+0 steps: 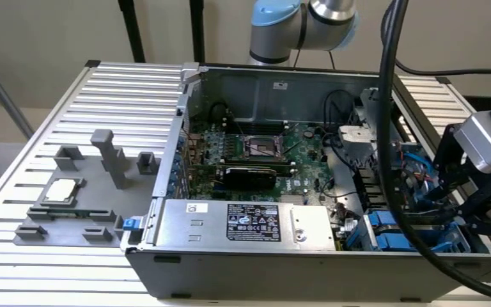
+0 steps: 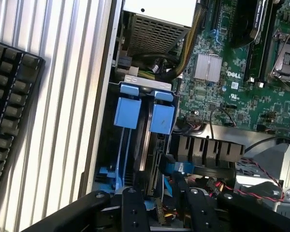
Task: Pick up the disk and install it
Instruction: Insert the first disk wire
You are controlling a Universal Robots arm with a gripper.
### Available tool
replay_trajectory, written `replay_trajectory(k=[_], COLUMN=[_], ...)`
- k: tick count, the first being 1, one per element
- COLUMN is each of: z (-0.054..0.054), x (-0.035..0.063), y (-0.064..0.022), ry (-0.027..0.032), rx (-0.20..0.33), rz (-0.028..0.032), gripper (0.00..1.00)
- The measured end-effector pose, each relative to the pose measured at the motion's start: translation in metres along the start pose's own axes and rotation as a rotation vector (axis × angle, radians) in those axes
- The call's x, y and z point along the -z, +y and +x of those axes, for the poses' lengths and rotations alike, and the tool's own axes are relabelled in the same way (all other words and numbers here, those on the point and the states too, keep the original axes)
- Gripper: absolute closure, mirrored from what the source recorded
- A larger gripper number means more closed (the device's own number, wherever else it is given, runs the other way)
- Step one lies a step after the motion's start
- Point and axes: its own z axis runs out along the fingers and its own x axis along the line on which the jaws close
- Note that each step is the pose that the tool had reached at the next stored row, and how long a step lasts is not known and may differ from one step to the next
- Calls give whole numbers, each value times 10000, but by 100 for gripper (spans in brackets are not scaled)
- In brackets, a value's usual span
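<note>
Tool [image 2: 162, 197]: fingers apart, nothing clamped between them. Hangs over drive bay at corner of open computer case [image 1: 271, 89]. Disk [image 2: 160, 120] straight ahead of tool, in line with finger gap, standing on edge in bay slot. Long axis runs directly away from tool. Second blue carrier [image 2: 127, 112] just beside disk, on case-wall side. Judgement: disk looks seated. Tool nearest its cable end; contact not discernible.
</note>
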Motion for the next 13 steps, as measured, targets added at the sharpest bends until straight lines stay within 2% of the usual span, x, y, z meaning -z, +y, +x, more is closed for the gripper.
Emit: replay_trajectory(k=[4,8,10,13], z=[9,11,12,9], x=[-10,-24,-26,-30], y=[-1,-2,-3,-2], ry=[35,65,73,69], rx=[291,594,677,689], rz=[189,339,372,379], gripper=[0,0,0,0])
